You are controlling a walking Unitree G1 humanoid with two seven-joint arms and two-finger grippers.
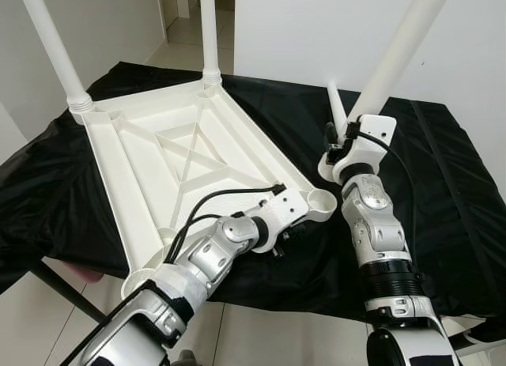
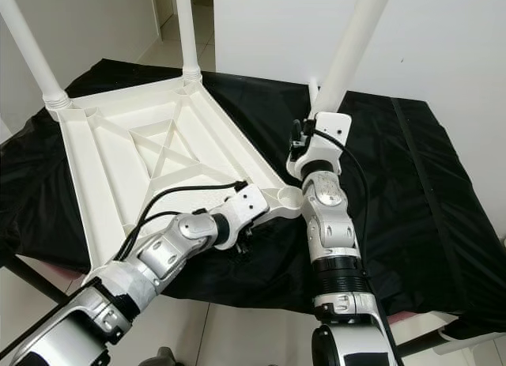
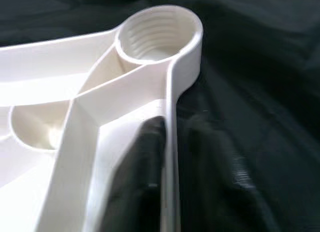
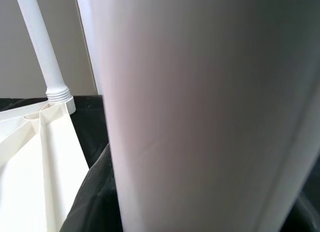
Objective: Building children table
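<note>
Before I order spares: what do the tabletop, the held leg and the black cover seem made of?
Tabletop: likely moulded white plastic, with ribs and a threaded socket.
Leg in the right gripper: matching smooth, semi-matt white plastic.
Cover: black, creased, slightly shiny cloth or sheet.

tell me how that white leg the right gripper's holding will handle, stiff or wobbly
The table leg looks like a rigid, smooth plastic tube, so probably stiff, light and a bit slippery. Long and gripped near its lower end by the right gripper, it may lever sideways. Laid on the black cloth, it would likely roll.
</note>
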